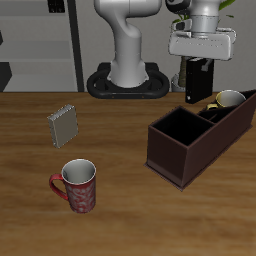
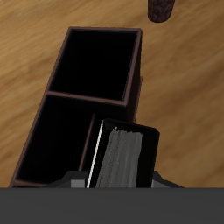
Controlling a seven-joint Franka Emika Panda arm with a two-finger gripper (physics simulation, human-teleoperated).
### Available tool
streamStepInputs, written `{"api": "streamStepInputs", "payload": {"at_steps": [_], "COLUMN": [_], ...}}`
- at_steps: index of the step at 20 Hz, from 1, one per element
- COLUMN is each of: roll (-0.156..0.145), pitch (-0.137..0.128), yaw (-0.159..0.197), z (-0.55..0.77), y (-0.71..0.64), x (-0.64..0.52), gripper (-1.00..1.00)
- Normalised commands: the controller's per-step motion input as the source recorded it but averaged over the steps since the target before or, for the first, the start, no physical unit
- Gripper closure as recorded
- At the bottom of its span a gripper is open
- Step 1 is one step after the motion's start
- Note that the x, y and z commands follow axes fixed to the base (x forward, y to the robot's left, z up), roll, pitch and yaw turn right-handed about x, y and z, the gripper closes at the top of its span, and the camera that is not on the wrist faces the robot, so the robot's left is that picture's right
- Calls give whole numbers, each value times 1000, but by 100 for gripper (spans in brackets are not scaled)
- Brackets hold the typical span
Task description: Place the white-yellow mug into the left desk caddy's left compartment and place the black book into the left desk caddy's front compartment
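My gripper (image 1: 198, 62) is shut on the black book (image 1: 198, 84), which hangs upright just above the back part of the dark maroon left desk caddy (image 1: 176, 156). In the wrist view the black book (image 2: 128, 157) shows its pale page edges over the narrow divided sections of the caddy (image 2: 91, 92). The white-yellow mug (image 1: 229, 99) stands inside one of the caddy's narrower sections, right beside the book. The wrist view does not show the mug.
A red patterned mug (image 1: 78, 186) stands near the table's front edge, and the wrist view catches the red mug (image 2: 162, 8) beyond the caddy. A grey ribbed notebook (image 1: 64, 126) stands upright farther back. The robot's base (image 1: 128, 80) is behind.
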Motion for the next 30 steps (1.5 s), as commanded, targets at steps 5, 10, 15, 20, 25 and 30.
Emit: {"api": "streamStepInputs", "payload": {"at_steps": [5,10,15,20,25,30], "roll": [-16,15,14,7,23,-12], "pitch": [30,10,3,2,6,-6], "yaw": [-12,-6,0,7,1,-6], "z": [-58,-88,-17,-18,8,53], "y": [22,61,68,63,51,-6], "x": [192,-33,45,29,57,22], "gripper": [100,100,100,100,100,100]}}
